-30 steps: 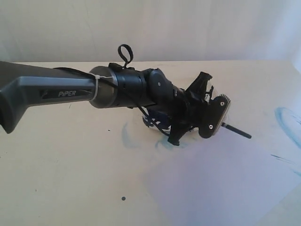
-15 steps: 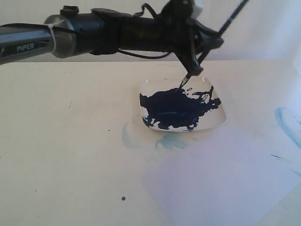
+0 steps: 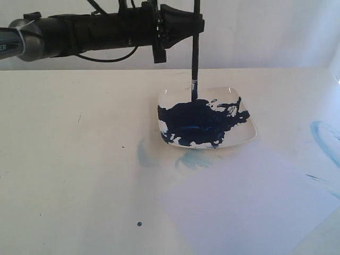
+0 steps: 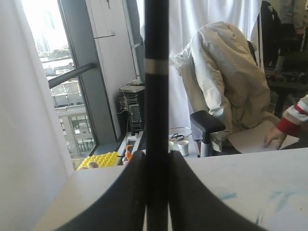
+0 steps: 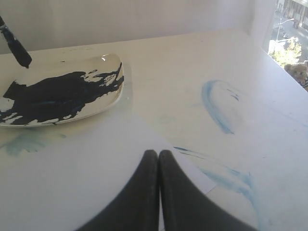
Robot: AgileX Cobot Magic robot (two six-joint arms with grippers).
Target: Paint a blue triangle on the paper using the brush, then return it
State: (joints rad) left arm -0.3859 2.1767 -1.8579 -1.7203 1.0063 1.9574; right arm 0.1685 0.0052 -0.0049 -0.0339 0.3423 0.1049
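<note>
My left gripper hangs high above the table, shut on the brush. The brush stands upright, and its dark tip hangs in the air, clear of the navy paint blotch in the white plate. In the left wrist view the black handle runs straight up between the closed fingers. The paper lies in front of the plate; no blue triangle shows on it. My right gripper is shut on nothing, out of the exterior view. From there I see the brush tip and the plate.
Pale-blue smears mark the table by the plate and at the right edge, the latter also visible in the right wrist view. A small dark dot sits near the front. The table's right edge is well beyond the paper.
The left arm has risen from low over the plate, uncovering it. The brush has swung from slanted to upright, its tip now in the air, clear of the paint.
</note>
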